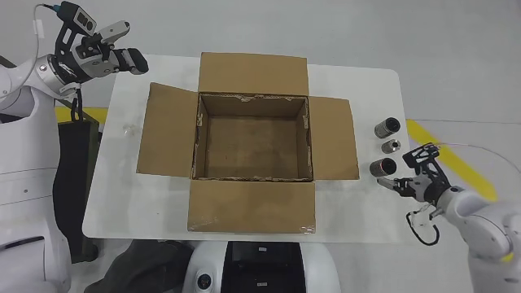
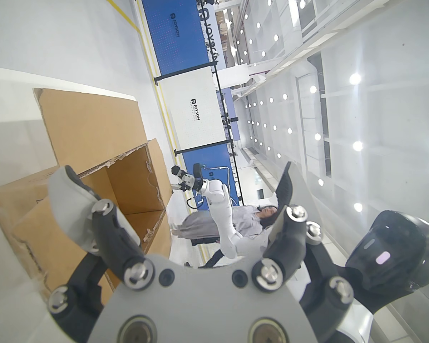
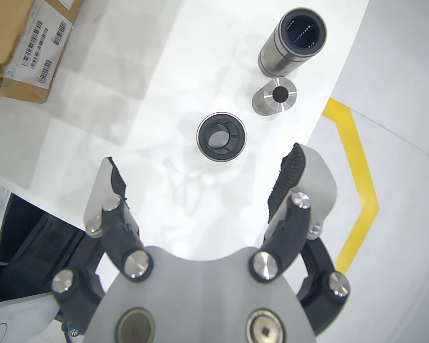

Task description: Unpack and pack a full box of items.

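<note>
An open cardboard box (image 1: pixel 253 140) sits in the middle of the white table (image 1: pixel 118 187) with its flaps spread flat; its inside looks bare. Right of the box lie three metal cylinders: a long linear bearing (image 1: pixel 387 127) (image 3: pixel 293 44), a small slotted cylinder (image 1: pixel 392 144) (image 3: pixel 275 96) and a short bearing (image 1: pixel 383 167) (image 3: pixel 221 137). My right gripper (image 1: pixel 400 172) (image 3: pixel 203 165) is open, holding nothing, just short of the short bearing near the table's right edge. My left gripper (image 1: pixel 130 45) (image 2: pixel 177 183) is open and holding nothing, raised over the table's far left corner, away from the box (image 2: pixel 93 126).
A yellow floor line (image 3: pixel 357 180) runs beside the table's right edge. A label with barcodes (image 3: pixel 39 48) is stuck on the box's right flap. Bare tabletop lies left of the box and between the box and the cylinders.
</note>
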